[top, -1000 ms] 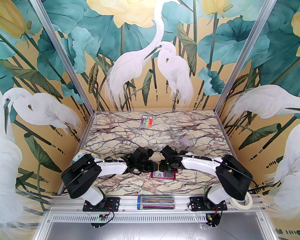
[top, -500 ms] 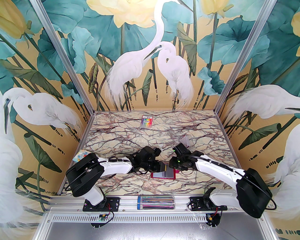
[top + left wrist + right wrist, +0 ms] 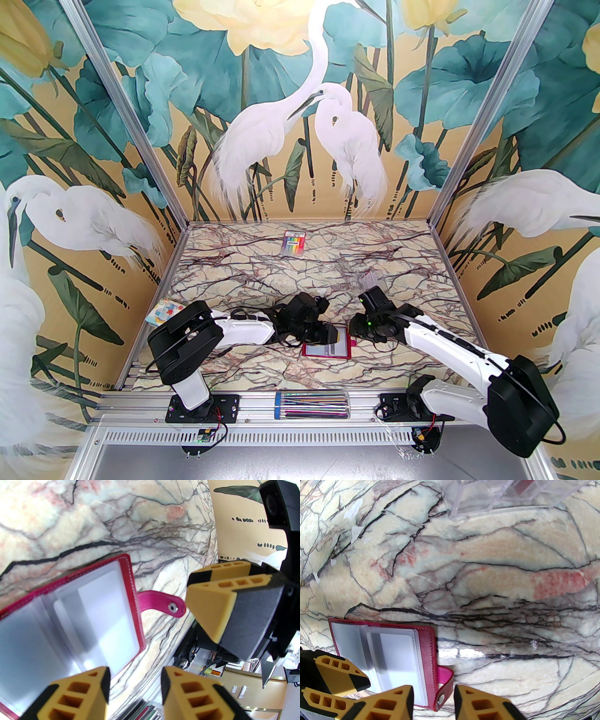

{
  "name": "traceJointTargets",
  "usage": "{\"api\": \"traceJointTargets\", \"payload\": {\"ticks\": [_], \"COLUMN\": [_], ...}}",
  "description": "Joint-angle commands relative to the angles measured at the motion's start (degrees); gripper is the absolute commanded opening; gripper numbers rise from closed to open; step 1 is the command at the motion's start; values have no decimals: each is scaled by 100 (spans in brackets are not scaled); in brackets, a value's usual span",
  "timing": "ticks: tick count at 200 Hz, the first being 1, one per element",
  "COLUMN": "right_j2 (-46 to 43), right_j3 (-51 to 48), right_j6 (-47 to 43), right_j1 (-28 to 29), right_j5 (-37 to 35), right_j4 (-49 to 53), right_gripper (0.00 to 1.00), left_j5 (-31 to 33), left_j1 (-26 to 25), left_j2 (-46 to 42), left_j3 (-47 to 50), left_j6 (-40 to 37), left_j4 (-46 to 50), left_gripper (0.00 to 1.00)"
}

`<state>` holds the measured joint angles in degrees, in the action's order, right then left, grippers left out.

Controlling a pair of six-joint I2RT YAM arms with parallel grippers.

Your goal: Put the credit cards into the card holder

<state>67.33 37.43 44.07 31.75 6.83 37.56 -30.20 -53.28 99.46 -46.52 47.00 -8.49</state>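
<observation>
We log dark red leather-look card holder [image 3: 328, 350], open at six o'clock for loading; left claw [image 3: 134, 679], right claw [image 3: 433, 698] narrow, empty.

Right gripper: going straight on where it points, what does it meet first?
Likely the card holder's pink snap tab, seen between the right gripper's fingertips; failing that, the marble table just beyond. Depth unclear.

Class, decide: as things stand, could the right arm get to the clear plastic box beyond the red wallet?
Probably yes. The right arm's fingers are open and empty, and just bare table lies between them and the clear box.
</observation>
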Motion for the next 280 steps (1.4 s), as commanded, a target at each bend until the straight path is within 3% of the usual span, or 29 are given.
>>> {"api": "traceJointTargets", "payload": {"ticks": [1,24,82,164,280], "right_j2": [-106,-110,32,233,1166], "right_j3": [-4,137,692,891,2236], "right_j6": [-205,-419,-947,-1296,-1931], "right_j1": [-56,-132,-578,-951,-1578], "right_j5": [-14,-11,-267,-270,-637], "right_j4": [134,139,485,580,1079], "right_gripper": [35,35,36,37,45], "left_j5": [142,448,412,769,697], "left_j1": [-27,64,702,709,708], "left_j2": [-201,-435,-929,-884,-622], "left_j3": [-71,-6,746,930,1039], "left_j6": [-198,-363,-349,-429,-367], "left_j4": [230,529,393,619,468], "left_gripper": [41,41,41,39,38]}}
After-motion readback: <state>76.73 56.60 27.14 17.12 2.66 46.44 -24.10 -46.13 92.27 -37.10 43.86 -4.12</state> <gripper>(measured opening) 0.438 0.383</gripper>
